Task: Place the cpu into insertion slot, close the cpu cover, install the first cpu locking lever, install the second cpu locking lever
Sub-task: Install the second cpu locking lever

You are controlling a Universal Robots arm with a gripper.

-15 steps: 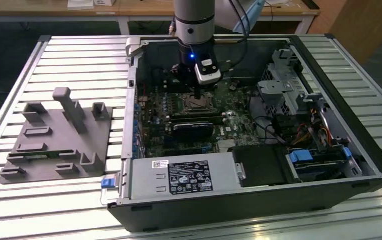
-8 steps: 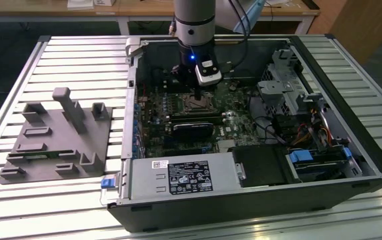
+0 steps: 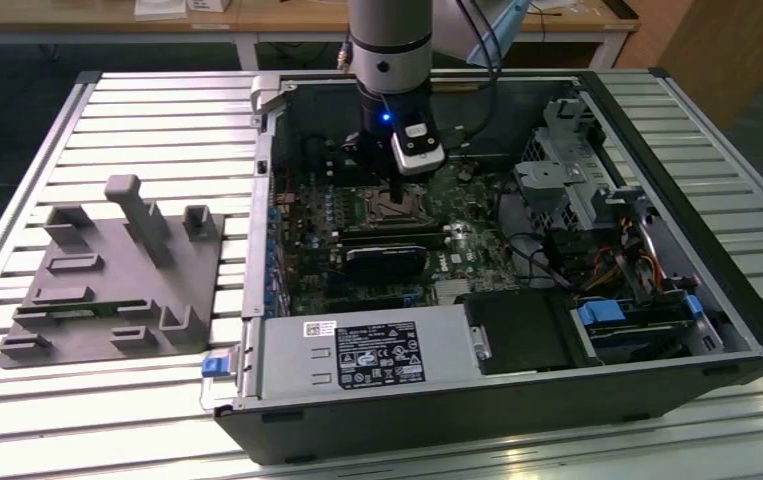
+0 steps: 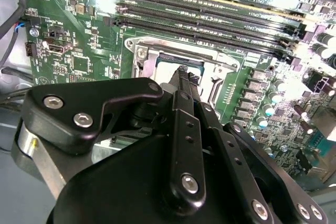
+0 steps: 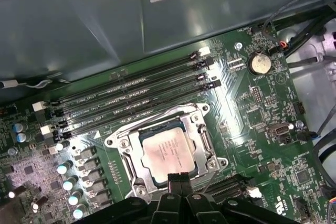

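- The small flat square cpu with its dull silver top lies in the dark, silver-rimmed insertion slot, lower centre of the first wrist view.
- The black end effector hangs at the chip's near edge, fingertips together on nothing.
- Risk, as I judge it: pressing down there could tilt the chip or bend socket pins.
- Sliding sideways could scrape the green circuit board.

Slatted metal table, wooden desk behind, dark floor.
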